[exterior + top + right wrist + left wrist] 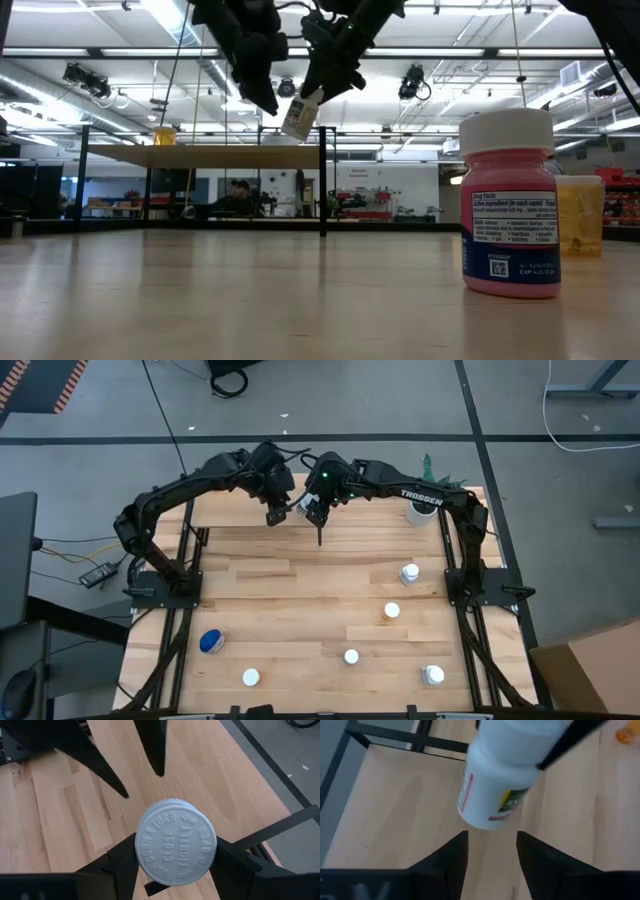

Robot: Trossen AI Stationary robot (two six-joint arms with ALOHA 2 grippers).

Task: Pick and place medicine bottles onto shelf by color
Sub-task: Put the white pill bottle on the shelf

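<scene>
Above the table (pixel 300 595), over the shelf (pixel 235 515) at its far edge, the right gripper (pixel 311 508) held 1 white medicine bottle (pixel 302 506) clamped by its cap, while the left gripper (pixel 274 515) hung beside it with fingers parted and empty. That small bottle looked light, rigid and smooth-walled, so the ridged cap seemed the surer hold.

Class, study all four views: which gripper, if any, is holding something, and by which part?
The right gripper holds a white medicine bottle by its white cap, above the shelf. The left gripper is open, empty.
</scene>
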